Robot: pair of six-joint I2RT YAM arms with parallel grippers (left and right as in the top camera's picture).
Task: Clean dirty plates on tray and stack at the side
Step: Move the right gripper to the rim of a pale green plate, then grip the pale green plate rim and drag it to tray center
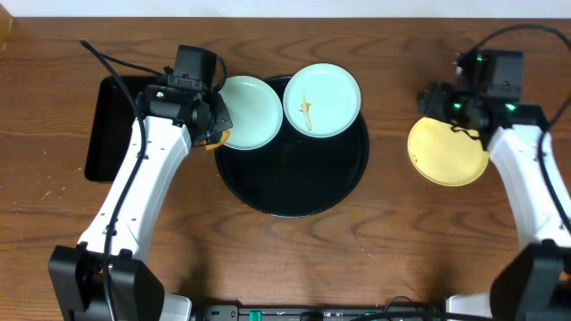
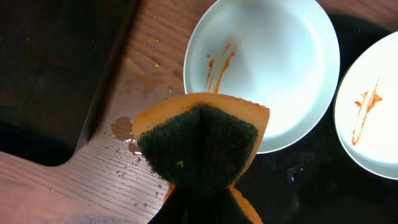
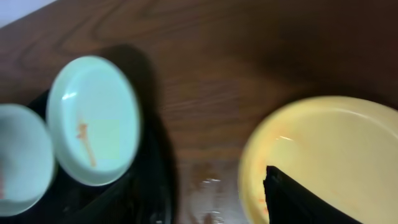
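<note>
The round black tray [image 1: 294,183] holds two pale blue-green plates at its far side. The left plate [image 1: 254,111] [image 2: 273,62] has orange streaks and overhangs the tray's left rim. The right plate [image 1: 323,96] [image 2: 373,112] [image 3: 93,118] has an orange streak too. The pale yellow plate [image 1: 446,153] [image 3: 329,143] lies on the table to the right of the tray. My left gripper [image 1: 212,129] is shut on an orange sponge [image 2: 199,146] with a dark green face, just left of the left plate's rim. My right gripper [image 1: 439,102] [image 3: 205,205] is open in the air by the yellow plate's far left rim.
A black rectangular tray [image 1: 111,129] [image 2: 50,74] lies at the far left. Water drops and a sauce smear wet the wood [image 2: 124,130] between it and the round tray. The right wrist view is blurred.
</note>
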